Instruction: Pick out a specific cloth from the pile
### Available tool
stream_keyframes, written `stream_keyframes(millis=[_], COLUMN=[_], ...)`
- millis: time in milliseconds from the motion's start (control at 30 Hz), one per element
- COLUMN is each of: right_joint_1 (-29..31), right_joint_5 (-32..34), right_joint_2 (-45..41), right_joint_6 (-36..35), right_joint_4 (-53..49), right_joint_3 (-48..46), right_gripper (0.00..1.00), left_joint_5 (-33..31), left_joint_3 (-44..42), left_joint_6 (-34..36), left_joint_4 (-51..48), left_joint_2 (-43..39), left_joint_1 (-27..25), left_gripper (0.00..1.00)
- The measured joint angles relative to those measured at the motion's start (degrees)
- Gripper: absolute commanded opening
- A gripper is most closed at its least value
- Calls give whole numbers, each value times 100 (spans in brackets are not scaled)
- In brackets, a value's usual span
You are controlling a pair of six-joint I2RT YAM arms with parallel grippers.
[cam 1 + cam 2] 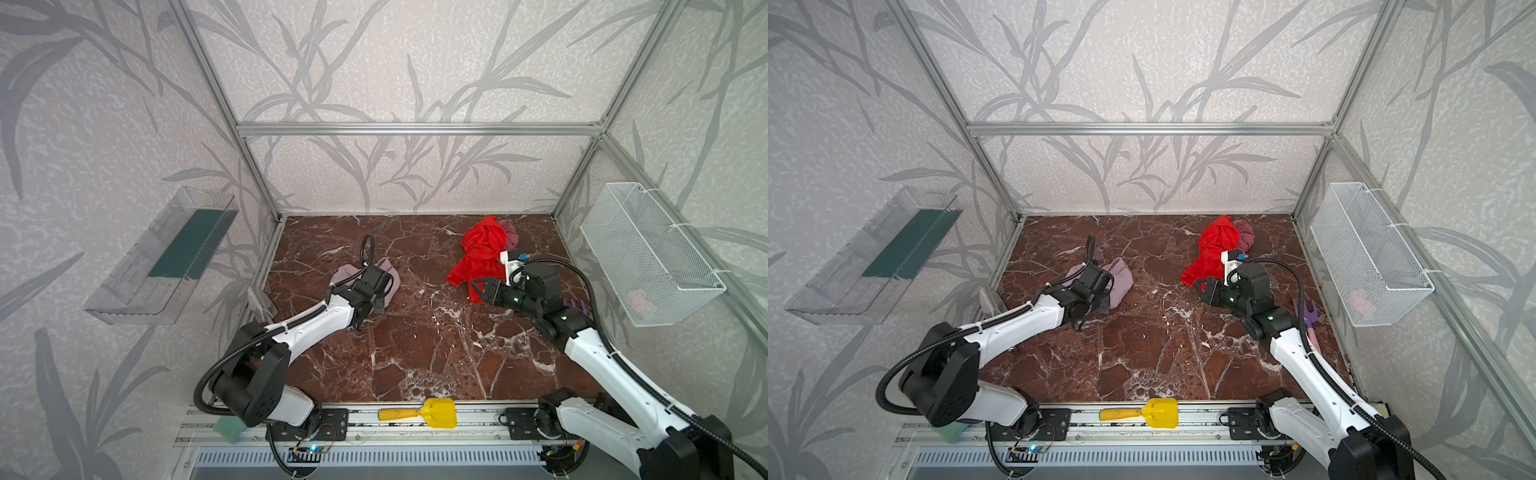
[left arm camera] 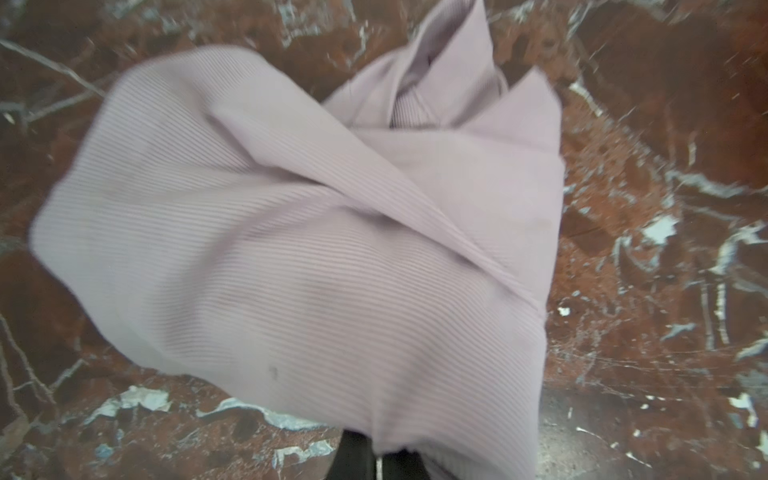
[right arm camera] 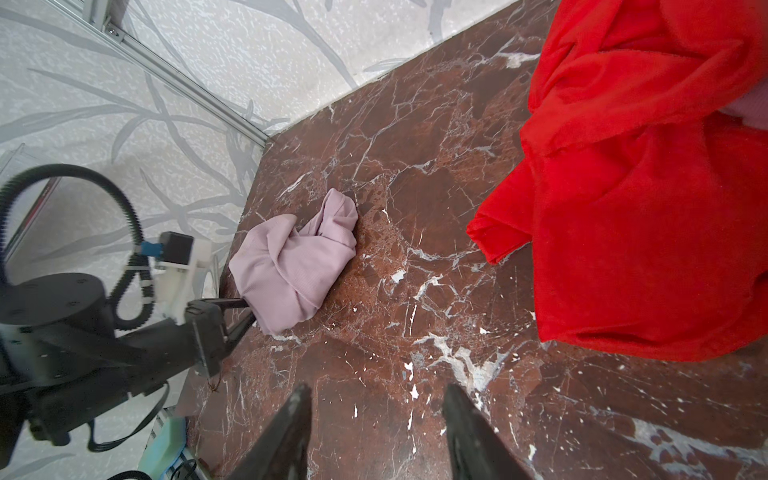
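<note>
The cloth [image 1: 391, 277] [image 1: 1122, 279], pale lilac-pink and bunched, is at the left of the marble floor, apart from the pile. It fills the left wrist view [image 2: 291, 249], slightly blurred. My left gripper [image 2: 378, 454] [image 3: 248, 312] is shut on the cloth's near edge [image 3: 291, 266]; in both top views the wrist covers the fingers. The pile at the back right holds a bright red cloth [image 1: 482, 249] [image 3: 644, 208] and a dusty-mauve cloth [image 1: 511, 233] [image 1: 1246, 232]. My right gripper [image 3: 376, 399] [image 1: 478, 287] hovers open over bare floor, beside the red cloth's near corner, holding nothing.
A white wire basket [image 1: 648, 253] hangs on the right wall and a clear plastic tray [image 1: 166, 257] on the left wall. A yellow scoop [image 1: 428, 413] lies on the front rail. A purple tool [image 1: 1308, 313] lies near the right wall.
</note>
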Motion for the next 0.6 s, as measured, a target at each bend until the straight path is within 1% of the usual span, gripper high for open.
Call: stream_keyframes(millis=[133, 300, 400, 600], right_joint_1=[0, 0, 0, 0], right_joint_5=[7, 15, 15, 20], right_joint_2=[-48, -61, -48, 4], right_joint_6=[15, 15, 15, 13], right_joint_4=[-4, -11, -9, -33], right_joint_3=[0, 0, 4, 72], right_gripper=[52, 51, 51, 52], left_joint_5=[-4, 227, 367, 485], left_joint_3=[208, 487, 774, 1342], left_joint_6=[81, 227, 339, 457], left_joint_4=[-153, -166, -131, -33], left_joint_2=[-278, -229, 103, 1165], left_joint_1=[256, 898, 1178, 1443], left_gripper=[0, 0, 0, 0])
